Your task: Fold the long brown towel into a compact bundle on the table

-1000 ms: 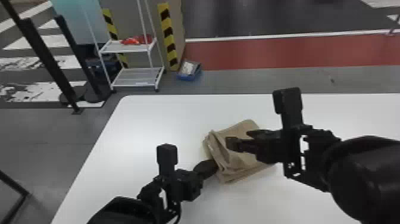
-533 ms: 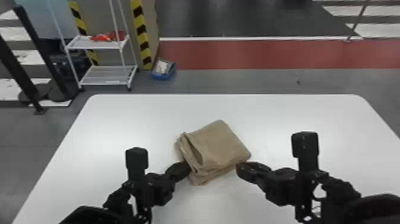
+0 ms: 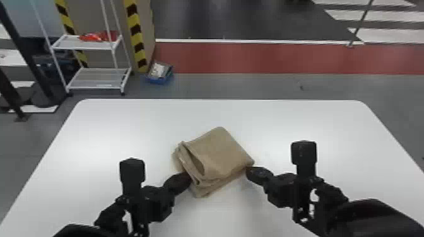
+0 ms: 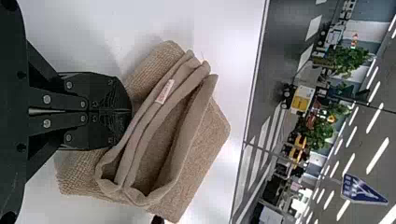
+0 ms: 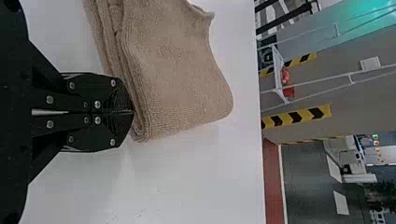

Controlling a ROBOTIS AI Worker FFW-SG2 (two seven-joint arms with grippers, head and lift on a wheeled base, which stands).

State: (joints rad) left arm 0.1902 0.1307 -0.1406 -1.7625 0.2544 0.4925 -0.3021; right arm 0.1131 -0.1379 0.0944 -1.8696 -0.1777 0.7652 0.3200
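Note:
The brown towel (image 3: pixel 220 151) lies folded in a thick, roughly square bundle on the white table, with loose layers gaping along its left side. My left gripper (image 3: pixel 189 177) is shut, its tip against the bundle's near-left side. At the near-right corner my right gripper (image 3: pixel 248 171) is shut too, its tip touching the folded layers. In the left wrist view the closed left gripper (image 4: pixel 130 112) meets the open folds of the towel (image 4: pixel 205 144), where a small label shows. In the right wrist view the right gripper (image 5: pixel 132 112) rests against the stacked edge of the towel (image 5: pixel 177 74).
White tabletop (image 3: pixel 126 126) surrounds the bundle on all sides, and its far edge lies well behind the towel. Beyond the table stand a white shelf rack (image 3: pixel 97 77) and a blue box (image 3: pixel 160 74) on the floor.
My right gripper has moved from over the towel to its near-right corner. The head view has turned to the right. The left gripper remains at the towel's left side.

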